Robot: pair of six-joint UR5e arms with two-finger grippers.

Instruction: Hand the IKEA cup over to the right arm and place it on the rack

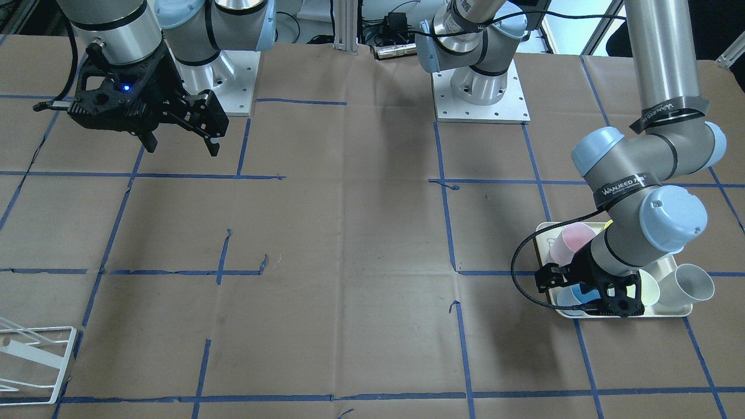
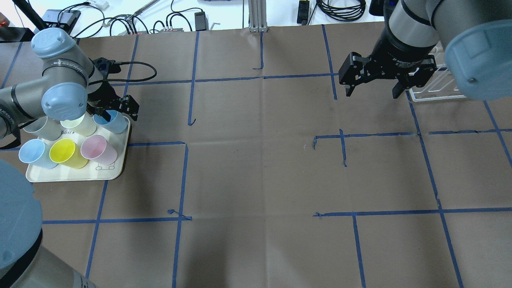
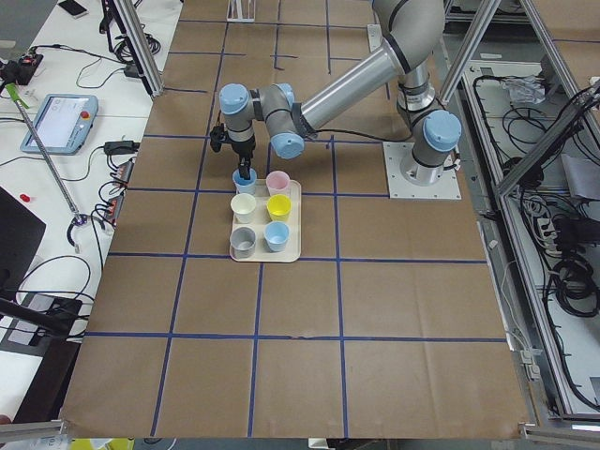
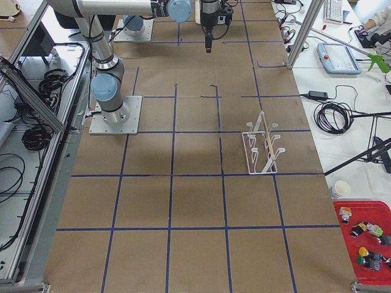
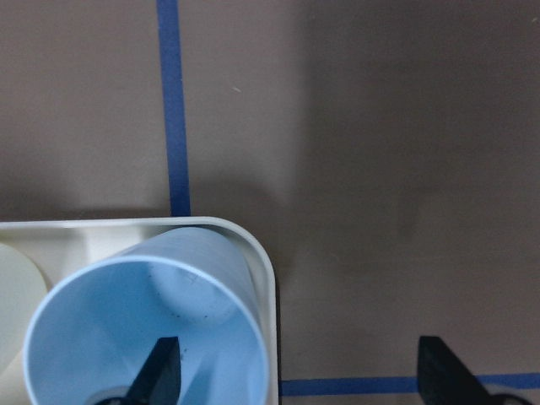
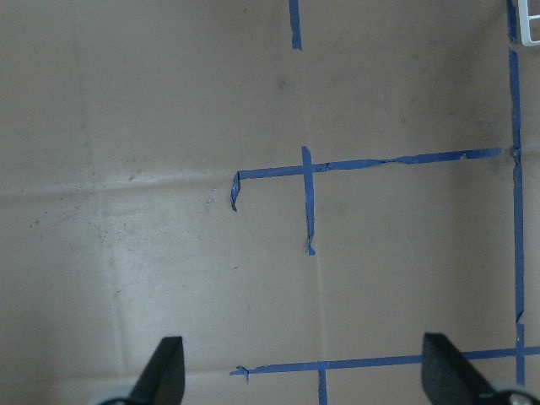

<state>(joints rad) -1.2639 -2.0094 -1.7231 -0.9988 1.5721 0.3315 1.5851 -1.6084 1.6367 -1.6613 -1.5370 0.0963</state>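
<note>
Several IKEA cups lie on a cream tray (image 2: 116, 173) at the table's left. The light blue cup (image 2: 116, 122) (image 5: 126, 337) sits in the tray's far corner. My left gripper (image 2: 120, 114) (image 5: 299, 375) is open and low over it. One finger reaches inside the cup's mouth and the other hangs outside the tray's edge, above the table. The right arm's gripper (image 2: 372, 93) (image 6: 305, 375) hovers open and empty above bare table at the far right. The white wire rack (image 4: 263, 143) (image 1: 32, 364) stands beyond it, partly hidden by the arm in the overhead view.
Also on the tray are a pink cup (image 2: 98, 149), a yellow cup (image 2: 68, 153), another blue cup (image 2: 34, 154), a cream cup (image 2: 82, 125) and a grey cup (image 2: 42, 128). Blue tape lines cross the brown table. Cables lie along the far edge.
</note>
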